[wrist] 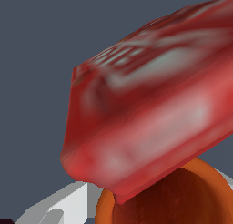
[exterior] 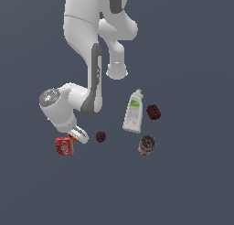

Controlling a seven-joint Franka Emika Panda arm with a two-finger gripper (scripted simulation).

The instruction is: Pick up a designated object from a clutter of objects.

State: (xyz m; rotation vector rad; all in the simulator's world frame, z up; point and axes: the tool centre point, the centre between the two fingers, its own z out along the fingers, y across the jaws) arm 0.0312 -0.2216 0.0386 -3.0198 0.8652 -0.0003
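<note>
Exterior view: arm bent low over clutter, gripper (exterior: 78, 134) down at orange cup (exterior: 71, 137).
Cup mostly hidden behind gripper, only a sliver visible, touching or just beside flat red box (exterior: 64, 146) at exterior view's left. Wrist view: cup mouth (wrist: 182, 198) w/ hollow interior close up, red box (wrist: 150, 104) blurred, overlapping cup rim; one white finger (wrist: 63, 205) beside cup. Jaw gap & grip: cannot tell. Maroon lump (exterior: 101, 136) near gripper; white bottle (exterior: 134, 112), dark red brick (exterior: 153, 111), red-silver can (exterior: 146, 144) well apart toward exterior view's right.
</note>
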